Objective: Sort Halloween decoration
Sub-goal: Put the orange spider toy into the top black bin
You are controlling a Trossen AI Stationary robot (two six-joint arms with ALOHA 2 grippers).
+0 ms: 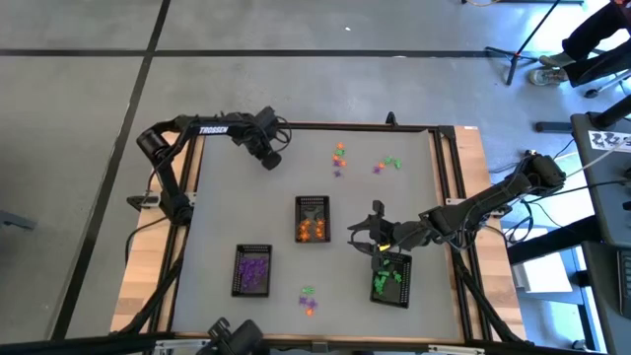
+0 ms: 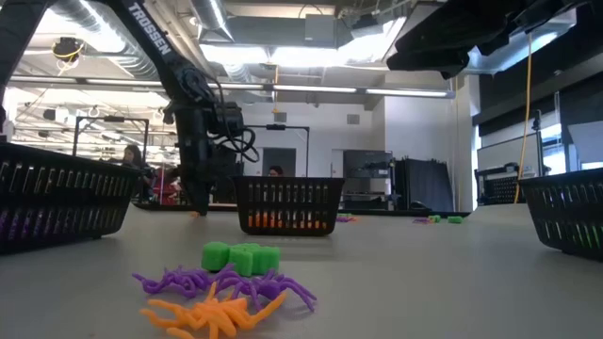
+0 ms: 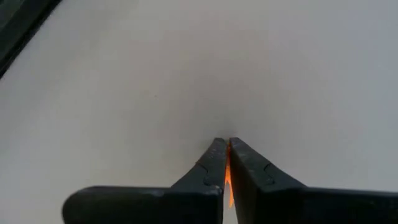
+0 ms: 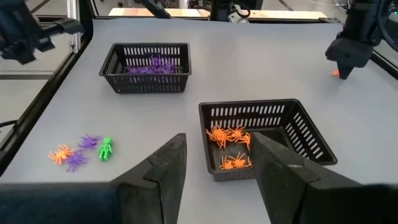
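The Halloween decoration is tiny orange, purple and green trinkets. Loose clusters lie near the table's front edge (image 1: 309,300) (image 2: 221,292) and at the far middle (image 1: 338,158) (image 1: 390,164). Three black mesh trays hold sorted ones: purple (image 1: 252,269), orange (image 1: 313,219) (image 4: 261,140), green (image 1: 392,279). My left gripper (image 1: 269,163) (image 3: 225,144) stands at the far left of the table, pointing down, shut on an orange trinket. My right gripper (image 1: 363,237) (image 4: 217,158) hovers open between the orange and green trays, nothing between its fingers. My left gripper pinches an orange trinket between its two fingers. Only a thin orange sliver (image 3: 228,182) shows in the slit between them. The fingers come from above, pointing down, with their tips at the table top. Whether the trinket is clear of the table, I cannot tell.
Bare grey table top lies around the left gripper. A raised frame (image 1: 449,197) runs along the table's edges. A loose green figure with purple and orange spiders (image 4: 81,149) lies near the front edge, between the purple and green trays.
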